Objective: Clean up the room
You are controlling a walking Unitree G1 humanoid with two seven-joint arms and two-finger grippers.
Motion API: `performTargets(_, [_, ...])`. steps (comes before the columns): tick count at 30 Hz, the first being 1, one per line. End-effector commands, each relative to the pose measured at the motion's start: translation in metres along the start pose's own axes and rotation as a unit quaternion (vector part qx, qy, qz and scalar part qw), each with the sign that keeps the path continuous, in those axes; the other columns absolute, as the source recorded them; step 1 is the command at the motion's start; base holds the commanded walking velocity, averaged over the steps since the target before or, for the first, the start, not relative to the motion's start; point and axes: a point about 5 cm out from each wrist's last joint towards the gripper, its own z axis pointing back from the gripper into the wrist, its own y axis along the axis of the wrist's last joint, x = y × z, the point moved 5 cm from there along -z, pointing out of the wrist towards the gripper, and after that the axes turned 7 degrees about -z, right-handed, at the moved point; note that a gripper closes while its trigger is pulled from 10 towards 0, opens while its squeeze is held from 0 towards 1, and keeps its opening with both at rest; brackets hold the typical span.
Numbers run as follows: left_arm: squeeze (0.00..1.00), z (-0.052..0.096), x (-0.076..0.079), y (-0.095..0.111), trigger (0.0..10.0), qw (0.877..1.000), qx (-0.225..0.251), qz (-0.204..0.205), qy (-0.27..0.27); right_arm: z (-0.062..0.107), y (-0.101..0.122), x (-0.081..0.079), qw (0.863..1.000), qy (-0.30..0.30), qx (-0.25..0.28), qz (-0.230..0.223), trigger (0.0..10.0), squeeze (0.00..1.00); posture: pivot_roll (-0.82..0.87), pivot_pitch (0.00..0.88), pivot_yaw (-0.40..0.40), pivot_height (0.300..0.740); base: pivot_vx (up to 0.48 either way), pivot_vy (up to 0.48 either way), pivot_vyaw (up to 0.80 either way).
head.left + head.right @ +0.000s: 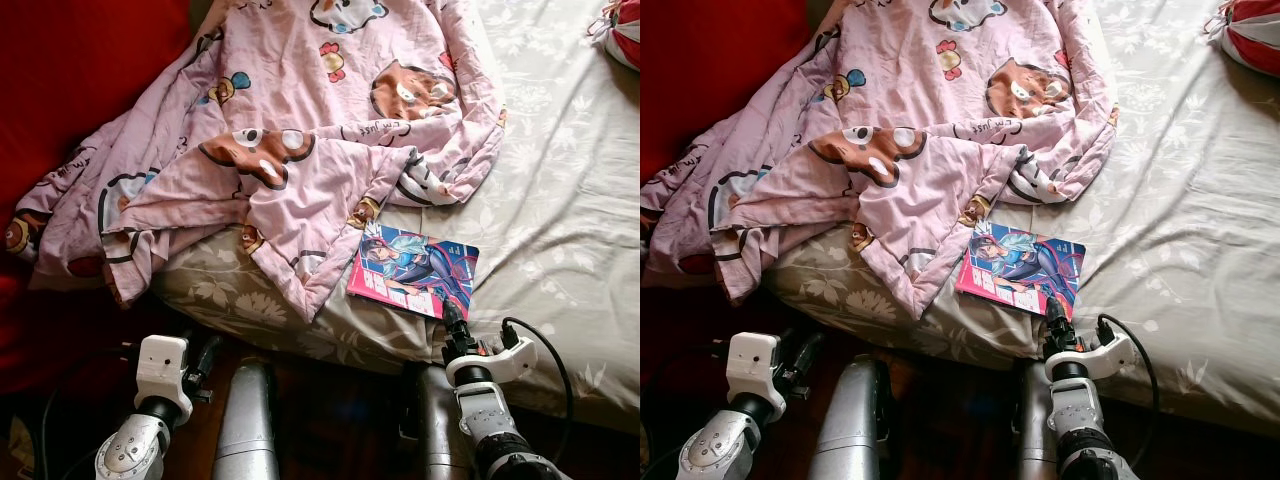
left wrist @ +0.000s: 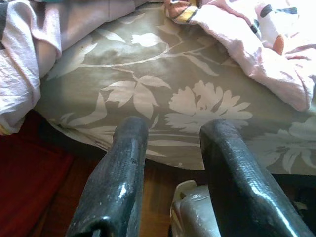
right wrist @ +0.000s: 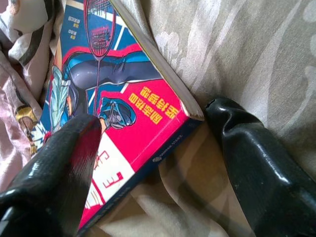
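A comic book [image 1: 415, 268] with a pink and blue cover lies flat on the grey floral bed sheet [image 1: 560, 200], close to the bed's front edge. My right gripper [image 1: 452, 318] is at the book's near corner. In the right wrist view the gripper [image 3: 154, 118] is open and straddles that corner of the book [image 3: 128, 98], one finger over the cover and the other on the sheet beside its edge. My left gripper [image 2: 175, 127] is open and holds nothing, low in front of the bed's edge. A crumpled pink blanket [image 1: 290, 120] with cartoon bears covers the bed's left half.
The blanket's corner lies just left of the book and hangs over the bed's front edge. A red and white striped thing [image 1: 622, 30] sits at the bed's far right. A red surface [image 1: 80, 70] borders the bed on the left. Dark wooden floor [image 1: 330, 410] lies below my arms.
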Motion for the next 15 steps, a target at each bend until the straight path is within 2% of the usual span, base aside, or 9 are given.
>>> performTargets(1, [0.00,0.008,-0.002,-0.011,10.0,1.000,-0.025,-0.006,0.001,0.005,-0.015,0.010,0.999,-0.022,-0.022,-0.021,10.0,0.00,0.29,0.414,0.120,0.595,0.000,0.000,0.00])
performTargets(7, [0.00,0.013,-0.003,-0.012,10.0,0.999,-0.030,-0.011,0.001,-0.002,-0.010,-0.001,1.000,-0.010,-0.020,-0.021,10.0,0.00,0.30,0.423,0.123,0.595,0.000,0.000,0.00])
performTargets(8, [0.00,0.013,-0.003,-0.012,10.0,0.999,-0.030,-0.013,0.001,-0.003,-0.013,-0.003,0.999,-0.003,-0.026,-0.020,2.2,0.00,0.31,0.425,0.125,0.595,0.000,0.000,0.00])
performTargets(9, [0.00,0.013,-0.004,-0.012,10.0,0.999,-0.030,-0.013,0.001,-0.003,-0.013,-0.004,0.999,-0.002,-0.027,-0.020,2.2,0.00,0.31,0.425,0.125,0.595,0.000,0.000,0.00])
performTargets(10, [0.00,0.013,-0.004,-0.012,10.0,0.999,-0.031,-0.014,0.002,-0.003,-0.014,-0.005,0.999,0.001,-0.027,-0.023,0.0,0.00,0.31,0.425,0.125,0.595,0.000,0.000,0.00])
performTargets(15, [0.00,0.011,-0.004,-0.012,10.0,0.999,-0.031,-0.015,0.001,-0.002,-0.017,-0.005,0.999,0.006,-0.032,-0.024,0.0,0.00,0.30,0.423,0.125,0.595,0.000,0.000,0.00])
